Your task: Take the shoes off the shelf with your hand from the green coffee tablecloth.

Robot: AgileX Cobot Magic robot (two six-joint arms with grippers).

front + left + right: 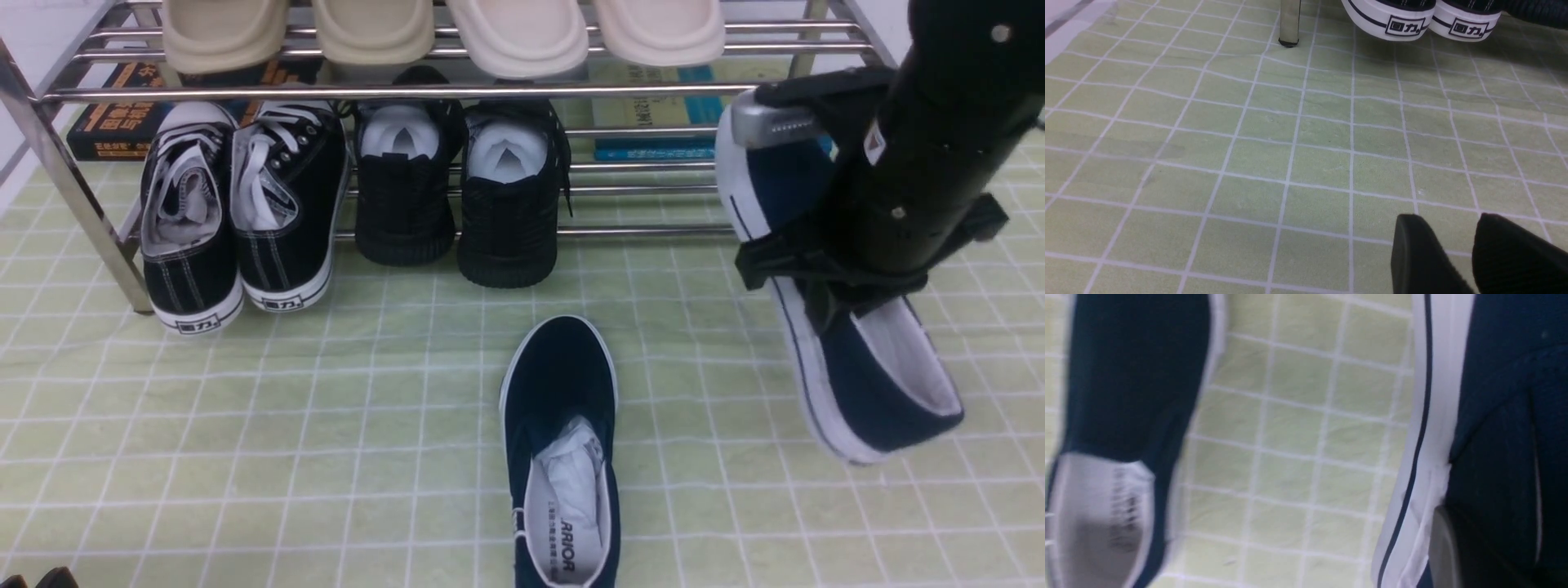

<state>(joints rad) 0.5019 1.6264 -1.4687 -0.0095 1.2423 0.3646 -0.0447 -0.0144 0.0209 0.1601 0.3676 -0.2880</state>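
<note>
One navy slip-on shoe (559, 384) lies on the green checked tablecloth (326, 408) in front of the chrome shelf (245, 91), its heel toward me. My right gripper (804, 282) is shut on the side wall of the second navy shoe (857, 384) and holds it tilted above the cloth at the right, in front of the shelf. In the right wrist view the held shoe (1494, 416) fills one side, the lying shoe (1135, 375) the other, and one grey finger (1439, 547) presses its side. My left gripper (1470, 249) hovers low over bare cloth, open and empty.
Black lace-up sneakers (237, 220) and all-black textured shoes (457, 196) stand on the shelf's lower tier. Beige slippers (441, 33) sit on the upper tier. Books (114, 122) lie behind the shelf. A shelf leg (1289, 20) stands ahead of the left gripper.
</note>
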